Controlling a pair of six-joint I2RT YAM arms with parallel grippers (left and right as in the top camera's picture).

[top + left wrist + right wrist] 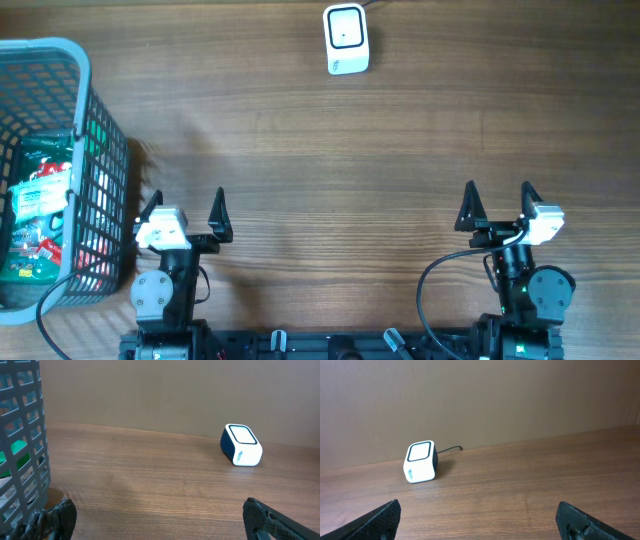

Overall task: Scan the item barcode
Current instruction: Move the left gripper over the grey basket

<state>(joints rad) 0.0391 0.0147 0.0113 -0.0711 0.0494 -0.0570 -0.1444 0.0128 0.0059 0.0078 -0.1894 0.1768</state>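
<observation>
On wood-grain table (pixel 330 170), boxy white scanner (pixel 346 40); grey plastic lattice basket (pixel 105 200).

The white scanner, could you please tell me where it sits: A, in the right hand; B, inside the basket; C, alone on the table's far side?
C: the white scanner stands alone on the table, well apart from the basket and the empty right hand.

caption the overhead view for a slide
Left end effector and right end effector open; basket holding packets at left, scanner ahead.

Basket (pixel 100 180) left, scanner (pixel 346 40) beyond bare tabletop (pixel 350 170)
</observation>
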